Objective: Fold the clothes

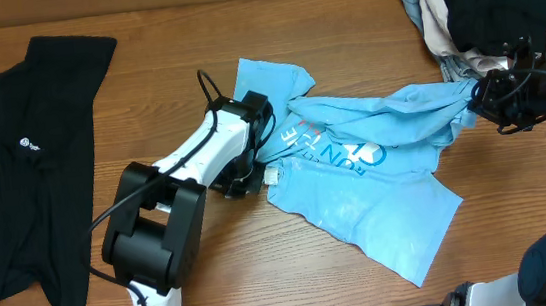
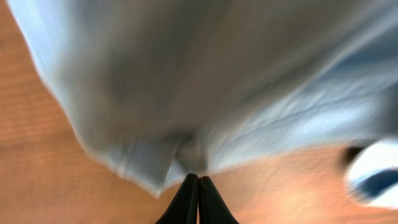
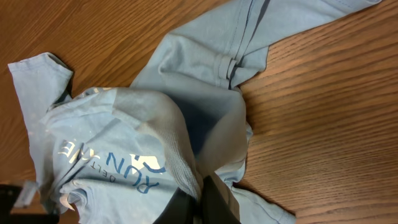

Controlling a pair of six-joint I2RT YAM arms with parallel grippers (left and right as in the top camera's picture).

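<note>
The light blue T-shirt (image 1: 376, 178) lies crumpled in the middle of the table, with lettering showing on it. My left gripper (image 1: 255, 173) is at the shirt's left edge. In the blurred left wrist view its fingers (image 2: 198, 182) are pressed together with the shirt's edge (image 2: 186, 93) just beyond their tips. My right gripper (image 1: 476, 100) is at the shirt's right end and holds it lifted and stretched. In the right wrist view its fingers (image 3: 202, 196) are shut on a ribbed fold of the shirt (image 3: 124, 143).
A black garment (image 1: 23, 167) lies flat at the far left. A pile of clothes (image 1: 480, 2), black on top, sits at the back right corner. Bare wooden table (image 1: 266, 284) lies in front of the shirt.
</note>
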